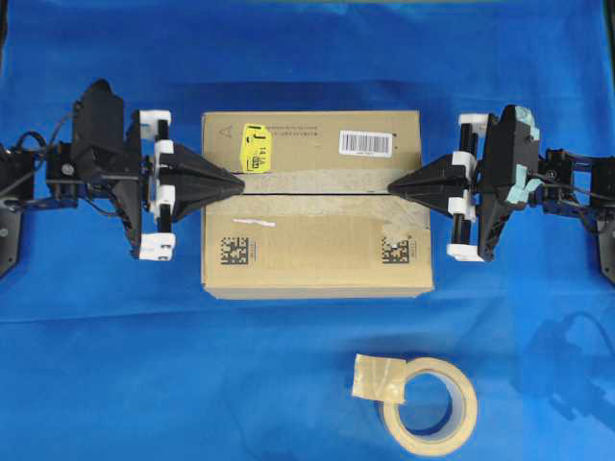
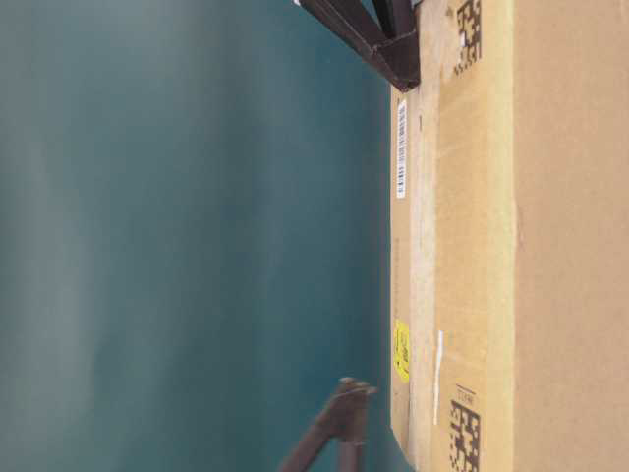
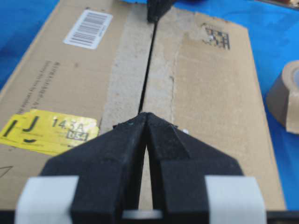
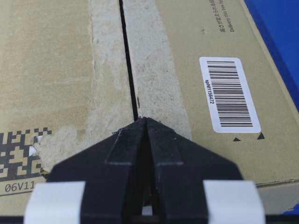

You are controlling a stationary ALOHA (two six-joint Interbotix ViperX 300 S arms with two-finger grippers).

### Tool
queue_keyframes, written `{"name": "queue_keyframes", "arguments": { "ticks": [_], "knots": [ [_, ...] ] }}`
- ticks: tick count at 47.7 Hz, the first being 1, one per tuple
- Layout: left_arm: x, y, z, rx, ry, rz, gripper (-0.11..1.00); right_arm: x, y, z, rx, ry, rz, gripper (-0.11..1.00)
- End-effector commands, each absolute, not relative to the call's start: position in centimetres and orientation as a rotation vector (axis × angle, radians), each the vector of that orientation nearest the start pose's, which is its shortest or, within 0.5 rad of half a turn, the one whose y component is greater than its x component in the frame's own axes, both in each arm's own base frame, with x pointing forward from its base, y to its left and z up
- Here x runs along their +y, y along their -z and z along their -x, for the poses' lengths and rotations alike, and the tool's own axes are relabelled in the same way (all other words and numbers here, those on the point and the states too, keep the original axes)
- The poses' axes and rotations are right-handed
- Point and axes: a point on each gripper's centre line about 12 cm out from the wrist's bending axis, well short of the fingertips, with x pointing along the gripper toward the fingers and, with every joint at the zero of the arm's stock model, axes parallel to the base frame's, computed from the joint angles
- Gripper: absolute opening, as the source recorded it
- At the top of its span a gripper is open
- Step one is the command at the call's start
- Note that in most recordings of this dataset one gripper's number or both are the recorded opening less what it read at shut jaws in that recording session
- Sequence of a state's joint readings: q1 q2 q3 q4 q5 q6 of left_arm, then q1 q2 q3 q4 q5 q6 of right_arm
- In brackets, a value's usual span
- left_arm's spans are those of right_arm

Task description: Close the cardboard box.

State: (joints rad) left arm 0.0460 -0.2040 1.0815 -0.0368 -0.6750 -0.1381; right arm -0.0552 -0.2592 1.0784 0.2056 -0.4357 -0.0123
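Here's the large brown corrugated cardboard box (image 1: 315, 204), sitting square in the middle of the blue-covered counter (image 1: 144, 365), its two long top flaps lying flat and meeting along a narrow dark seam (image 3: 148, 74) that runs end to end. Both arms are on it. The left gripper (image 1: 237, 181) comes in from the left end, black fingers pressed together into a point, tip resting right over the seam just below the yellow sticker (image 1: 256, 144). The right gripper (image 1: 392, 186) mirrors it from the far end, fingers likewise drawn together with nothing between them, tip on the seam below the white barcode label (image 1: 366, 143).

Why there? My read: the two points pin the flaps down where they meet, so neither springs back up. Both wrist views show the flap edges nearly touching beside the strips of old torn tape (image 4: 154, 70), so the lid looks all but shut.

Now the room to work: blue counter lies open along the box's near and far long sides. The beige tape roll (image 1: 430, 405) lies well apart, toward the near right corner, out of both arms' way. The short ends are crowded by the arms, so any retreat would best go straight outward.
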Motion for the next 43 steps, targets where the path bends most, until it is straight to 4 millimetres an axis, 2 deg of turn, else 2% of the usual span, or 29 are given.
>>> {"name": "queue_keyframes", "arguments": {
  "ticks": [1, 9, 43],
  "knots": [
    [1.6, -17.6, -31.0, 0.190, -0.081, 0.160, 0.00, -2.7, -17.4, -29.6, 0.358, 0.174, -0.168, 0.00],
    [1.6, -16.7, -31.3, 0.216, -0.083, 0.154, 0.00, -2.7, -17.4, -29.6, 0.358, 0.175, -0.171, 0.00],
    [1.7, -16.2, -31.4, 0.231, -0.088, 0.148, 0.00, -2.3, -17.3, -29.6, 0.362, 0.161, -0.168, 0.00]
  ]
}}
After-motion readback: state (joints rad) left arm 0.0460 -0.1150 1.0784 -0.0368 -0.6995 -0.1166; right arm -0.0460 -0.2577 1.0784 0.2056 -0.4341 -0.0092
